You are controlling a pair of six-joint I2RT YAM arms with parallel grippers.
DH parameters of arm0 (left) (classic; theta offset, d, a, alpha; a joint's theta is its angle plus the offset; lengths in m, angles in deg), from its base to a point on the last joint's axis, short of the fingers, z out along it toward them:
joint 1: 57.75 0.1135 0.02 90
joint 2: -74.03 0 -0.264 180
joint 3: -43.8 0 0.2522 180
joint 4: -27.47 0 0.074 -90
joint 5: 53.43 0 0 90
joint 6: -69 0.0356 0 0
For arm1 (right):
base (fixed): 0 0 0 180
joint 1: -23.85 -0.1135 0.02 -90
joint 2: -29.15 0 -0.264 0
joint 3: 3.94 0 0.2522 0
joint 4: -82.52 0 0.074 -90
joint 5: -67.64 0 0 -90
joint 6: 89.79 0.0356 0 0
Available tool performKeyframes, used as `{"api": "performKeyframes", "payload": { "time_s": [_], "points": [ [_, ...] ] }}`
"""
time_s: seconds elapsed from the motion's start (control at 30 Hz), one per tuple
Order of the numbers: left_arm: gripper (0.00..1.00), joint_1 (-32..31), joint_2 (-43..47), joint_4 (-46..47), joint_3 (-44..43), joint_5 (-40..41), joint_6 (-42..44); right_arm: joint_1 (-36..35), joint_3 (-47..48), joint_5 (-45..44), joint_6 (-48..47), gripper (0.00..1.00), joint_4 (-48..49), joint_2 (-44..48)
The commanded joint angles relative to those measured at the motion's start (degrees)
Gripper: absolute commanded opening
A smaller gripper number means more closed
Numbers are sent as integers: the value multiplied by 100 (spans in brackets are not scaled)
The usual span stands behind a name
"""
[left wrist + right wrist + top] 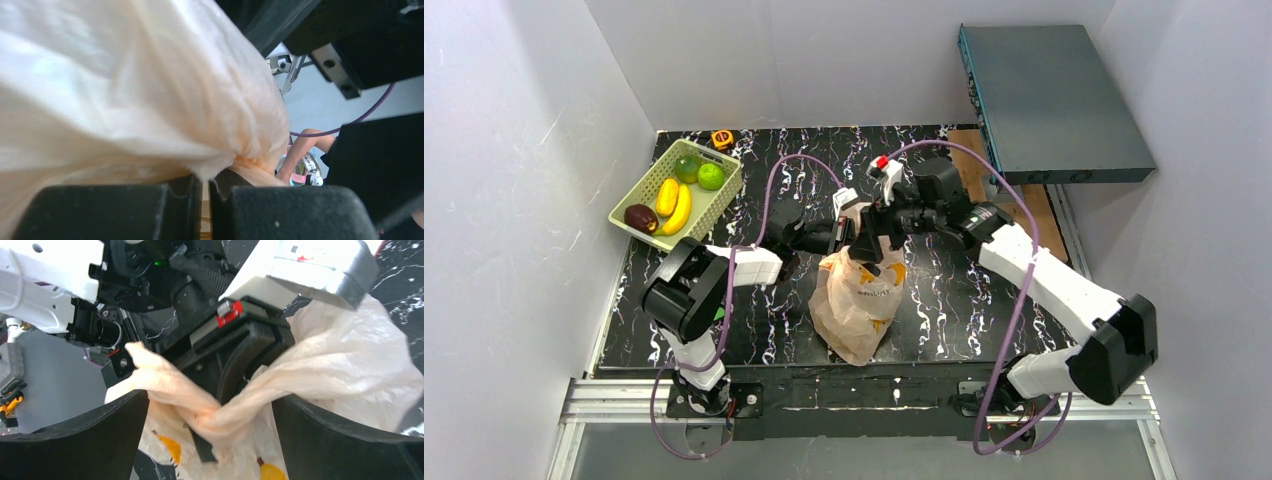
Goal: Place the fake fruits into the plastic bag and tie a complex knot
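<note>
The bag (856,300) stands mid-table, just beyond the arm bases, and both grippers meet at its top. Our left gripper (205,192) has its jaws almost together, pinching a gathered fold of the bag. Our right gripper (209,400) has its jaws wide. One finger sits on either side of a bunched twist (225,415) of the bag's top, and neither finger presses on it as far as we can see.

We cannot tell whether that twist is a knot yet. We judge the tying begun but not finished.

The filling looks incomplete. Bananas (674,205), a lime (711,176), a plum (640,218) and another green fruit (687,168) lie in the basket (724,195) at the far left, well apart from the bag. Orange patches show on the bag, and they are print, not fruit.
</note>
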Motion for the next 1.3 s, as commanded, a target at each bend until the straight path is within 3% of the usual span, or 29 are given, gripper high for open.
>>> {"api": "performKeyframes", "payload": {
  "time_s": [0.0,0.13,0.2,0.3,0.43,0.87,1.27],
  "points": [
    [0,41,511,-395,35,97,530,191,228,89,-429,98,-714,870],
    [0,41,459,-254,25,54,432,502,427,87,-412,94,-1653,1120],
    [0,41,447,-241,14,38,429,654,371,206,-500,81,-1968,1245],
    [0,46,445,-259,-11,41,437,697,30,313,-752,52,-2152,1459],
    [0,41,421,-220,-28,34,437,688,-247,770,-669,41,-2043,1321],
    [0,38,492,-226,-22,8,521,688,-254,1504,-210,43,-1082,621],
    [0,41,471,46,-44,-53,371,741,-232,1465,-135,45,-756,326]
  ]
}}
